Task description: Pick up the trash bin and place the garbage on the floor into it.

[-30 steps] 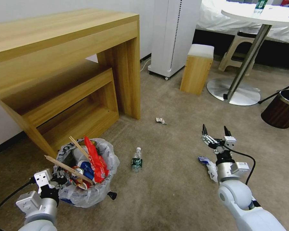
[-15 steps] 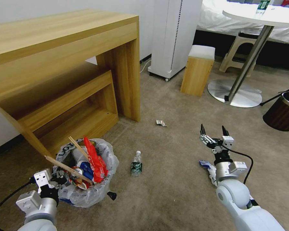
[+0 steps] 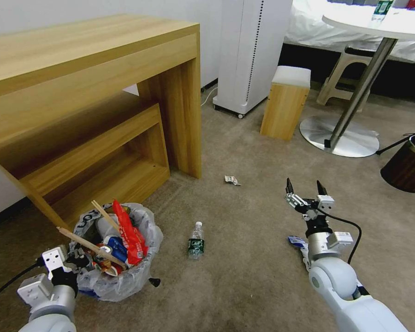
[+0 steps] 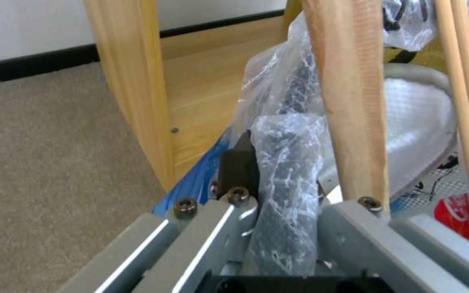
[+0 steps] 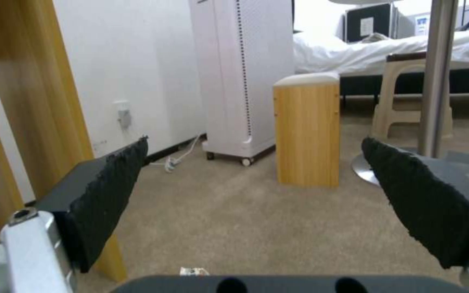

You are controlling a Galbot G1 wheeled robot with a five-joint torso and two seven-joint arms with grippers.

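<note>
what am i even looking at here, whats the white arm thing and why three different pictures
It is a wheeled robot with two arms, tidying a room. The wide picture comes from a camera on its head, looking down at the beige carpet. The other two come from cameras on its wrists, so you see each claw up close.

The left gripper is clamped on the bag-lined rim of the trash bin, which already holds red wrappers, a can and wooden sticks. The right gripper hangs open and empty above the carpet.

On the carpet lie a small green-labelled bottle, a crumpled wrapper farther off, and white-blue packets beside the right arm.
</note>
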